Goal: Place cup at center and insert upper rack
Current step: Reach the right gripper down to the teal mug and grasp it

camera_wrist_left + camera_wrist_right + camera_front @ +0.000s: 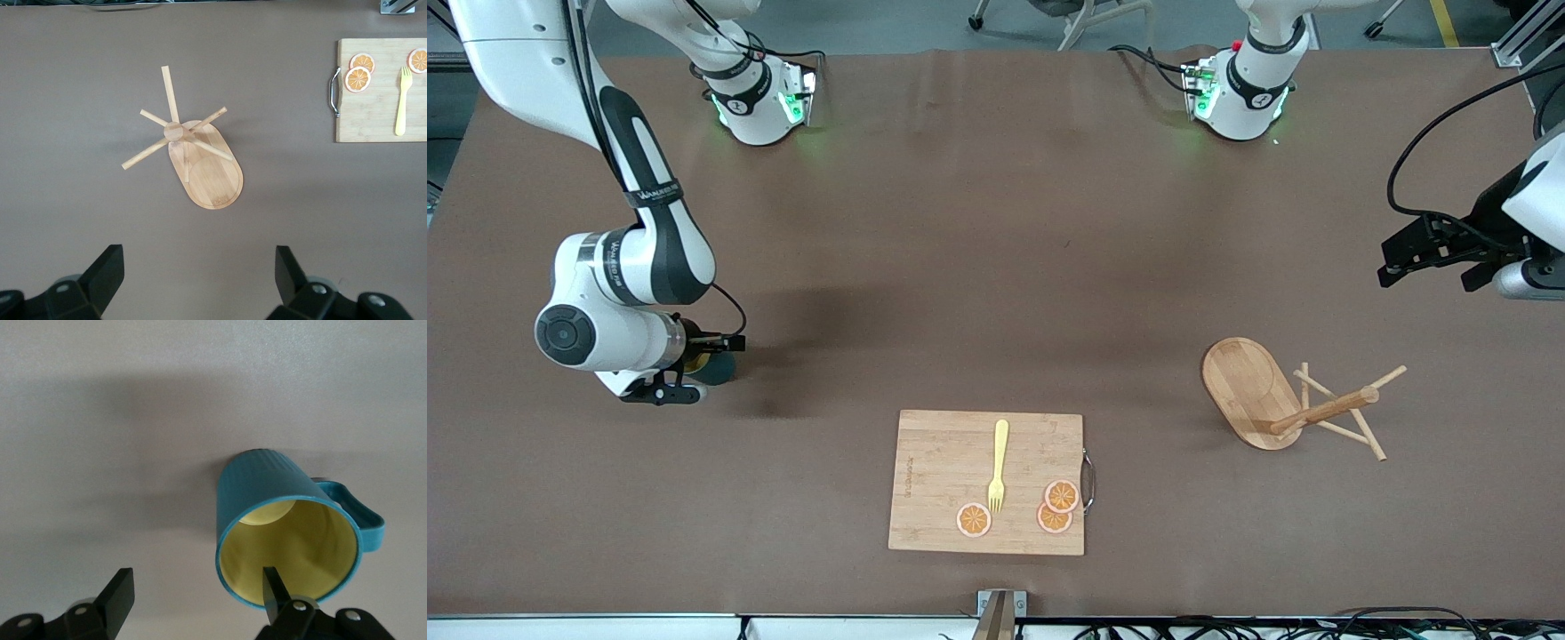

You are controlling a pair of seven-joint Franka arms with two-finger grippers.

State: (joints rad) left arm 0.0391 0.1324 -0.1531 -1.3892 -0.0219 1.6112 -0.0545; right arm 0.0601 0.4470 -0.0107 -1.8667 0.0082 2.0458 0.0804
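Observation:
The teal cup point(720, 367) stands on the table near the right arm's end, yellow inside. My right gripper point(689, 373) is low over it and open. In the right wrist view the cup point(287, 520) has one finger point(273, 590) over its mouth and the other outside, with the rim's wall between them point(198, 593). The wooden rack point(1325, 411) is upright, its post rising from the end of its oval base point(1245, 387). My left gripper point(1427, 267) is open and empty above the table near the rack point(193, 153), fingers wide point(198, 267).
A bamboo cutting board point(943, 462) lies near the front edge at the table's middle, with a yellow fork point(998, 467) and three orange slices point(1060, 496) on it. It shows in the left wrist view too point(373, 113). A metal bracket point(1000, 609) sits at the front edge.

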